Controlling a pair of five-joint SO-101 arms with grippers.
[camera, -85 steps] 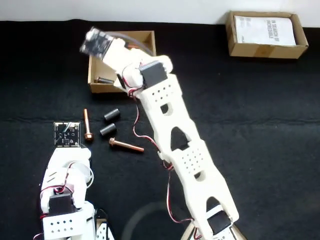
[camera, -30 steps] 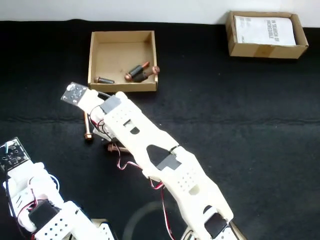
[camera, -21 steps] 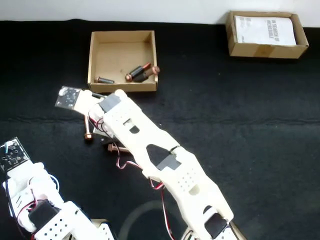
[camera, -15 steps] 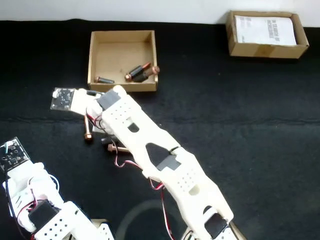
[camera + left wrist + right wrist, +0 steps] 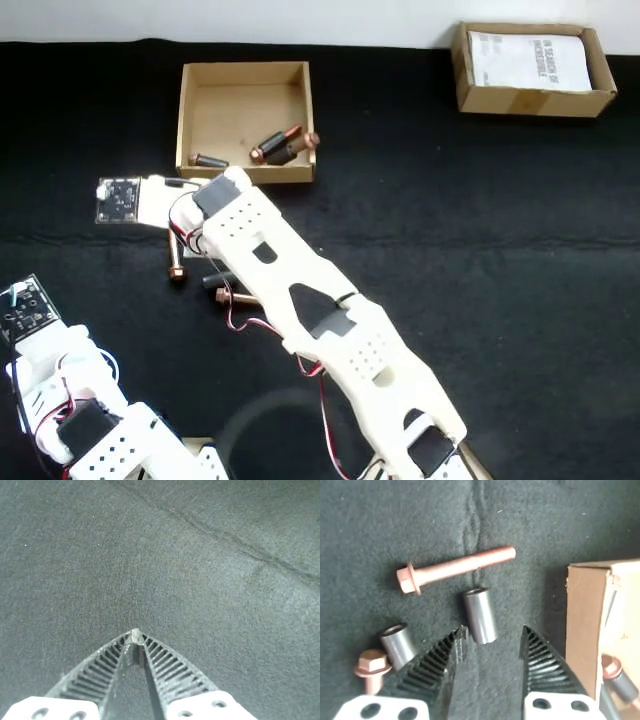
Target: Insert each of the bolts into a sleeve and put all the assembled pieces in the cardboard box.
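My right gripper [image 5: 493,632] is open just above the black cloth, one dark sleeve [image 5: 480,615] lying just ahead of its fingertips. A copper bolt [image 5: 455,567] lies beyond that sleeve. A second sleeve [image 5: 397,642] and another bolt's head [image 5: 371,667] sit beside one finger. From above, the right arm [image 5: 240,225] covers these parts, leaving one bolt [image 5: 175,258], a sleeve [image 5: 218,281] and a bolt's head end showing. The cardboard box [image 5: 188,110] holds assembled pieces [image 5: 285,145]. My left gripper [image 5: 135,636] is shut over bare cloth at the near left.
A second cardboard box [image 5: 462,60] with a white sheet in it stands at the far right. The task box's corner [image 5: 590,625] is close beside my right gripper. A seam [image 5: 480,245] runs across the cloth.
The right arm has come down from the box to the loose parts, its wrist sliding left. The left arm has pulled back to the near left corner.
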